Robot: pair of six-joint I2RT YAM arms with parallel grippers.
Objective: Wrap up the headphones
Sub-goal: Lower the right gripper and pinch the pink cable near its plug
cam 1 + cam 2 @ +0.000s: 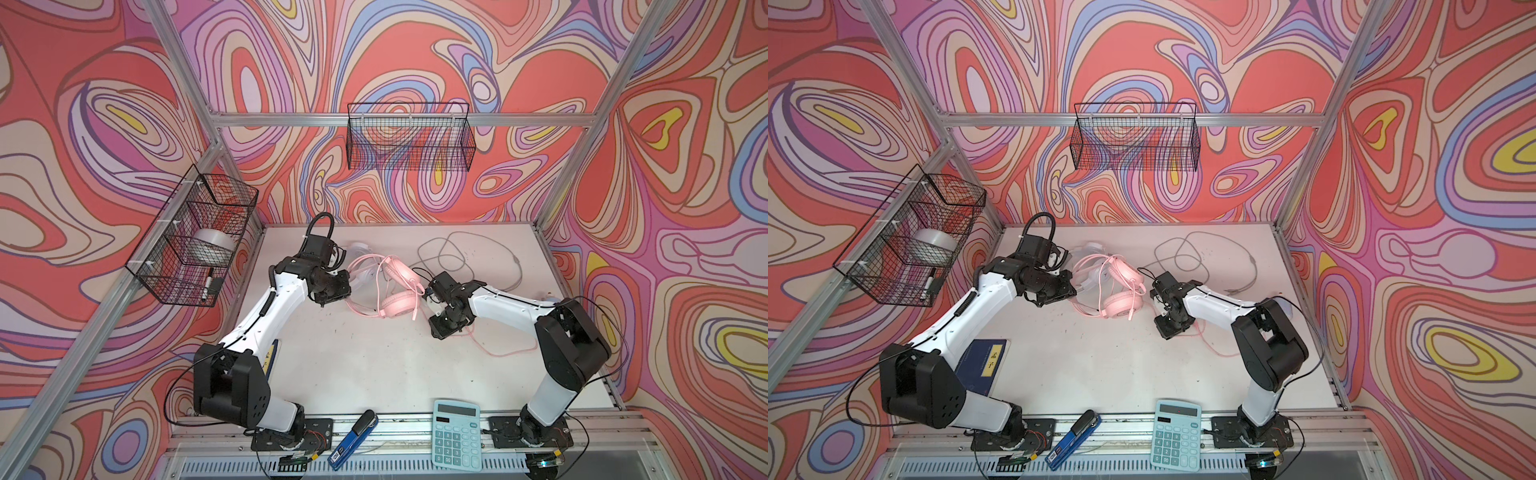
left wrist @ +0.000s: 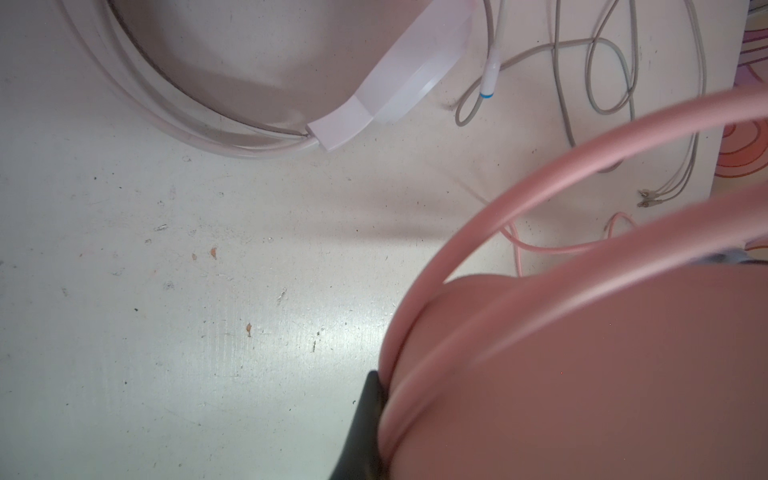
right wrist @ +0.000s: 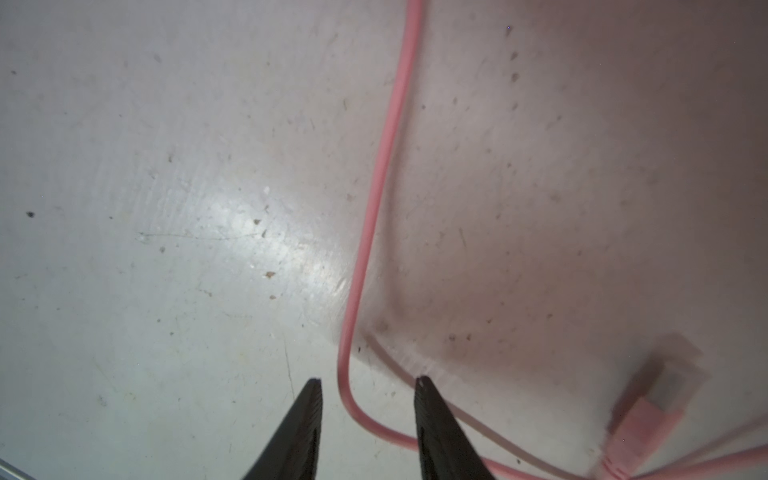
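Observation:
The pink headphones (image 1: 399, 305) are held up over mid-table in both top views, their thin headband arching toward the left arm. My left gripper (image 1: 347, 287) is shut on that headband; in the left wrist view one black finger (image 2: 365, 415) presses against the pink band (image 2: 540, 174), and the other finger is hidden. The white headphones (image 2: 374, 104) lie just behind, partly covered by the left arm, with their grey cord (image 1: 457, 253) looped at the back. My right gripper (image 3: 368, 380) is open low over the table, and the pink cord (image 3: 374, 208) runs between its jaws unpinched. A pink plug (image 3: 640, 424) lies close by.
A teal calculator (image 1: 456, 434) and a blue stapler (image 1: 353, 438) sit at the front edge. A dark blue book (image 1: 984, 361) lies under the left arm. One wire basket (image 1: 409, 141) hangs on the back wall, another (image 1: 195, 237) on the left with a white bowl.

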